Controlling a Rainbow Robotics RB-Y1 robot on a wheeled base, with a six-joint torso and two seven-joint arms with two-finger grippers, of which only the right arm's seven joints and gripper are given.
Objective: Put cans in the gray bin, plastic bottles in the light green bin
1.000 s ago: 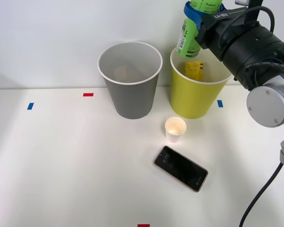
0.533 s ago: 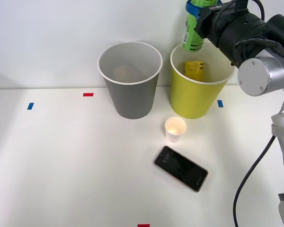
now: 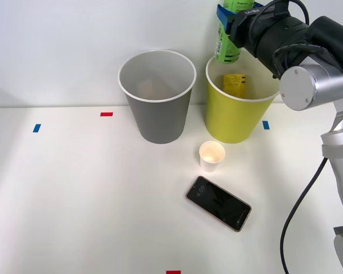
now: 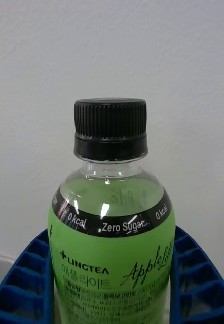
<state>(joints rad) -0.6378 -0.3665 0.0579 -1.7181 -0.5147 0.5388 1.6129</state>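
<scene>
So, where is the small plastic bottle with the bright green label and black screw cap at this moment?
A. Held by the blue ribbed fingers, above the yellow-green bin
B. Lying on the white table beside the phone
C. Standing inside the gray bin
A: the right gripper clamps the small green-labelled plastic bottle above the rim of the round yellow-green plastic bin; the blue ribbed fingers press both its sides.

Count from my side: two bins, one gray bin point(image 3: 156, 96), one light green bin point(image 3: 238, 112). One plastic bottle point(image 4: 111, 238) clamped in my right gripper point(image 3: 231, 17). One paper cup point(image 3: 211, 156). One phone point(image 3: 218, 203). One yellow item point(image 3: 234, 84) inside light green bin.
</scene>
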